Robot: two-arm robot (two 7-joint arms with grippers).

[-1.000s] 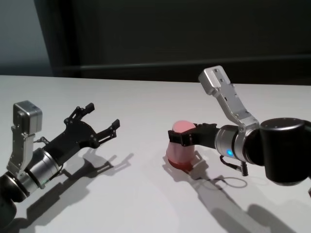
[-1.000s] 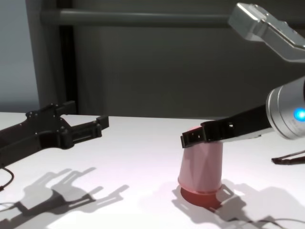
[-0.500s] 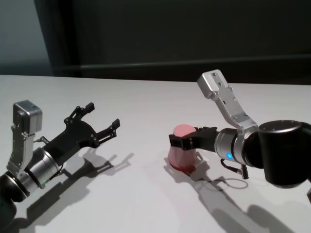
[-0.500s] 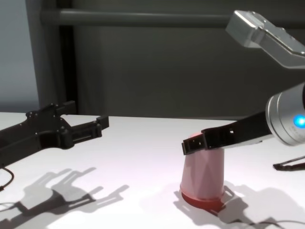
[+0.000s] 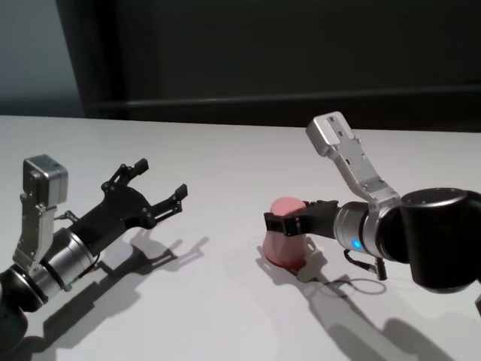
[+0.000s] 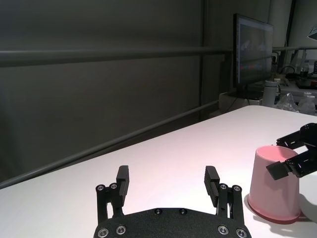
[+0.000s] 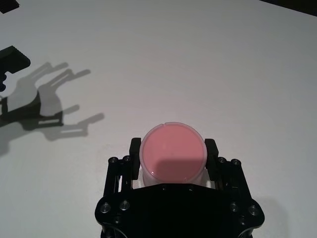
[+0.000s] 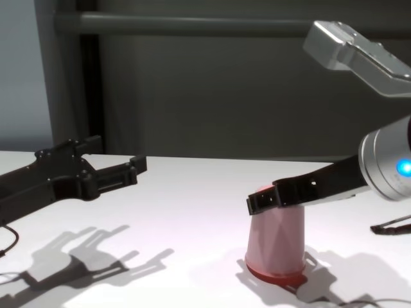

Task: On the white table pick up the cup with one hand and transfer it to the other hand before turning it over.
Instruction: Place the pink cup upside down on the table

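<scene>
The cup (image 6: 275, 185) is seen upside down on the white table (image 6: 173, 153), gripped by the right gripper (image 6: 293, 161); the left gripper (image 6: 168, 181) is spread wide.

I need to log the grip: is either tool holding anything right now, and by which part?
The right tool is shut on the upside-down pink cup, clamping its walls just below the flat base. The left tool is open and holds nothing.

The right gripper (image 5: 289, 223) has lowered the cup (image 5: 284, 242) onto the white table (image 5: 225, 301).
</scene>
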